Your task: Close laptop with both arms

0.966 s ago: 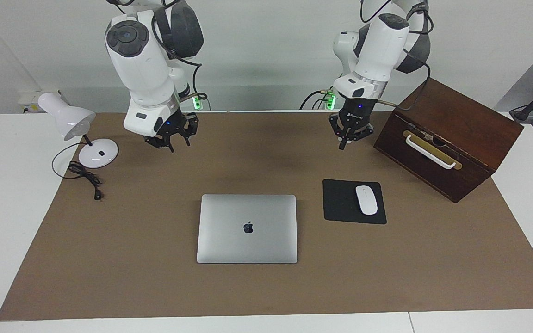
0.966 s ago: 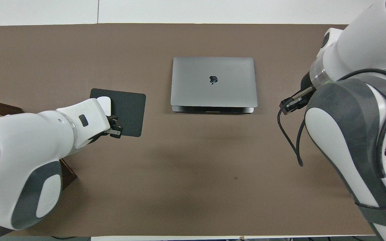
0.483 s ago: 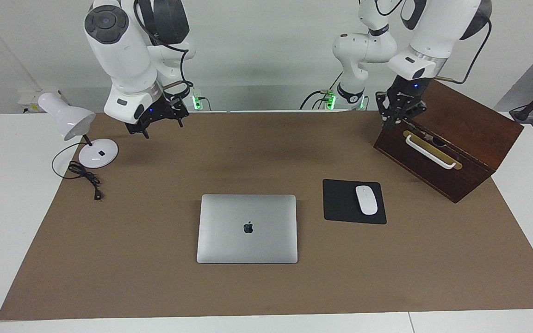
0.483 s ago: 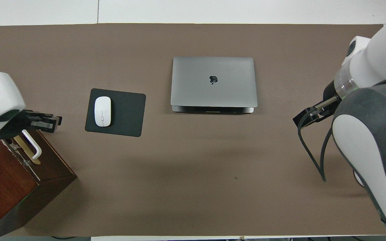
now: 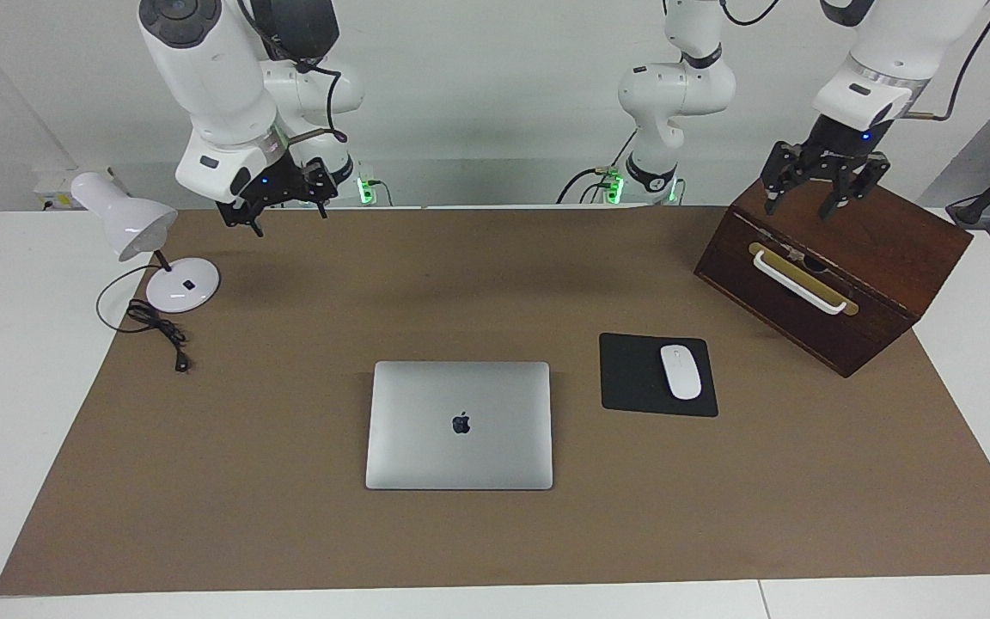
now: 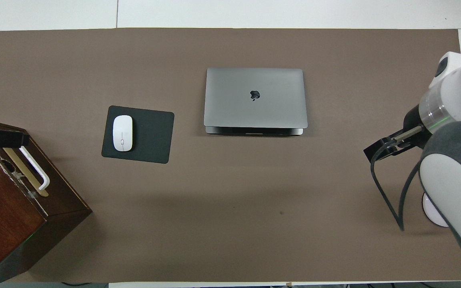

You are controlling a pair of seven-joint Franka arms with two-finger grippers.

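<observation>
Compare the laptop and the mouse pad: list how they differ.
The laptop is silver-grey with a dark logo on its lid; the mouse pad is plain black. The laptop is larger and thicker; the mouse pad is a thin sheet. The mouse pad carries a white mouse; nothing lies on the laptop. Both are rectangular and lie flat on the brown mat.
</observation>
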